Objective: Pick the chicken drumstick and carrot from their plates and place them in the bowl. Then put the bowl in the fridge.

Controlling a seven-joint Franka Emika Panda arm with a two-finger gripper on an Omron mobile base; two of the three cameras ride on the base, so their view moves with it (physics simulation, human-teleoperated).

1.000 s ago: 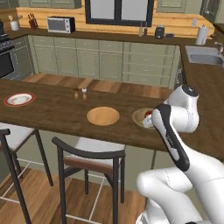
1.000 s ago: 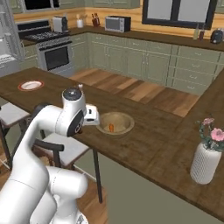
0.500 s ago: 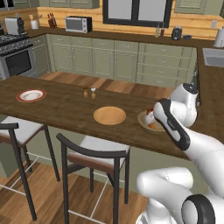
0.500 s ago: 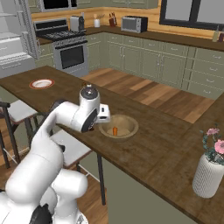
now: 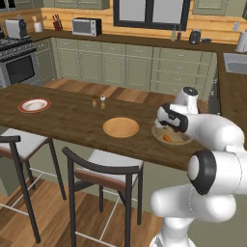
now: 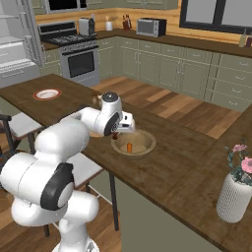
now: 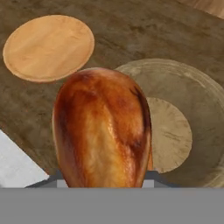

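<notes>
Hovering right over the bowl (image 5: 171, 137), the gripper (image 6: 118, 132) has the chicken drumstick (image 7: 103, 131) pinched between its fingers, though honestly you can't see the fingertips themselves, the drumstick's fat end blocks them in the hand view. From the two base views the hand is mostly a white lump with a dark bit poking down at the bowl's far-left rim, so the drumstick is tough to make out from there.

Inside the bowl sits the carrot (image 6: 129, 146), a little orange stub standing on the bowl's floor. In the hand view just a sliver of orange peeks out from behind the drumstick.

Just left of the bowl, on the same dark wooden counter (image 5: 67, 116), is the flat tan plate (image 5: 121, 127), bare. Way further left of the bowl is the red-rimmed white plate (image 5: 34, 104), also bare as far as I can tell. Two tiny shakers (image 5: 98, 99) stand behind the tan plate, too small to read. Far left of the bowl, the fridge (image 6: 17, 44) is cut off by the frame edge.
</notes>
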